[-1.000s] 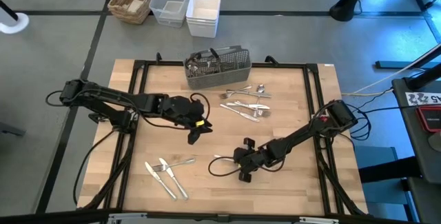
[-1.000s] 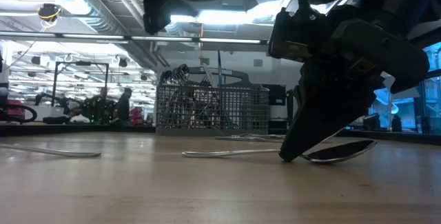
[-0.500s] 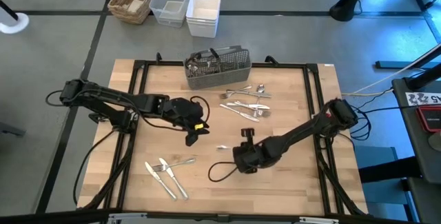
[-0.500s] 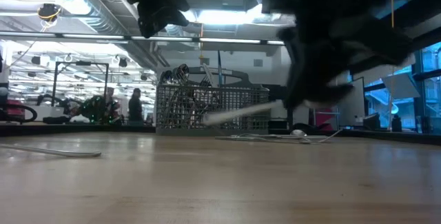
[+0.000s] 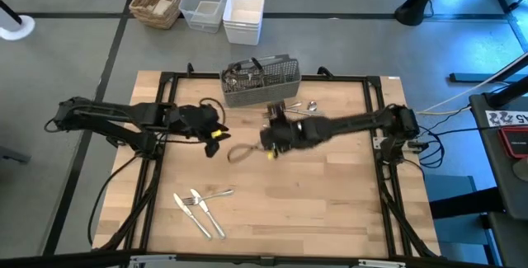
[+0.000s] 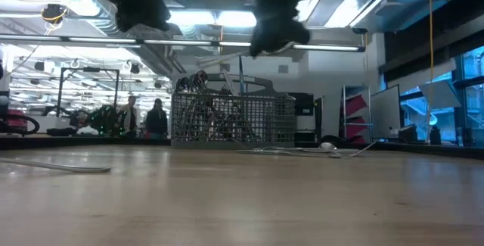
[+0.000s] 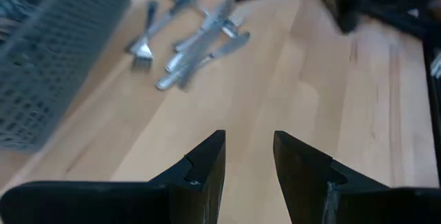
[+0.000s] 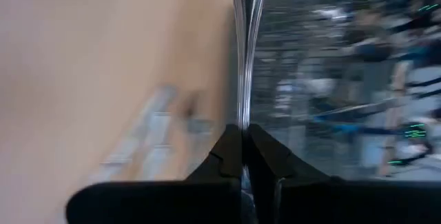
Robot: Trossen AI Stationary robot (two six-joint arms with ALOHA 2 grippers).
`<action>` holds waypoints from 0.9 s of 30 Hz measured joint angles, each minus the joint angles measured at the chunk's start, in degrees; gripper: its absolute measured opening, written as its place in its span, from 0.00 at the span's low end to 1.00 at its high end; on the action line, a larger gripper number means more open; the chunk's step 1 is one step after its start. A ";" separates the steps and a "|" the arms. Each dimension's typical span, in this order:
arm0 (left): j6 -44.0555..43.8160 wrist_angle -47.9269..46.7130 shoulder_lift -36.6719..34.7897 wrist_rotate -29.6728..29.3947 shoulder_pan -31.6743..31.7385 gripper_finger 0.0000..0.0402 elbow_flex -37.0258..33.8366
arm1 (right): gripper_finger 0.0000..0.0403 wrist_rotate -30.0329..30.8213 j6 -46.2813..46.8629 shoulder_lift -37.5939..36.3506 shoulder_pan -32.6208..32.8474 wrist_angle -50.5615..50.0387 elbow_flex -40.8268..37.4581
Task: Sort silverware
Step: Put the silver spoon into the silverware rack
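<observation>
The right hand (image 8: pixel 241 141) — clamped tight on one piece of silverware (image 8: pixel 242 52) — carries it toward the caddy (image 5: pixel 258 80), needing alignment over a compartment, while the left hand (image 7: pixel 248 158) hovers part-open, empty.

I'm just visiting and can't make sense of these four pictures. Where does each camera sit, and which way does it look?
High view: above, looking straight down on the table, both arms and the mesh caddy.
Low view: at table-top height, looking level toward the caddy; both arms hang in from above.
Left wrist view: on the left arm, past the open left gripper toward loose silverware.
Right wrist view: on the right arm; the right gripper pinches a silverware piece.
Shared: all four show the caddy.
</observation>
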 joint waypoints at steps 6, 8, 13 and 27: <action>-1.59 6.14 -7.64 -2.40 -0.04 0.29 -8.81 | 0.01 -0.36 -23.23 0.00 -9.70 13.81 2.28; -2.03 8.48 -9.45 -2.41 -0.04 0.29 -11.79 | 0.01 -1.48 -31.52 0.00 -12.17 18.46 2.35; -4.80 14.88 -12.01 -4.62 0.00 0.29 -17.19 | 0.01 -3.29 -53.79 0.78 -15.91 26.32 2.44; 5.37 33.79 -6.95 -21.61 6.24 0.29 -18.46 | 0.01 -6.04 -67.13 3.39 -16.79 28.31 2.37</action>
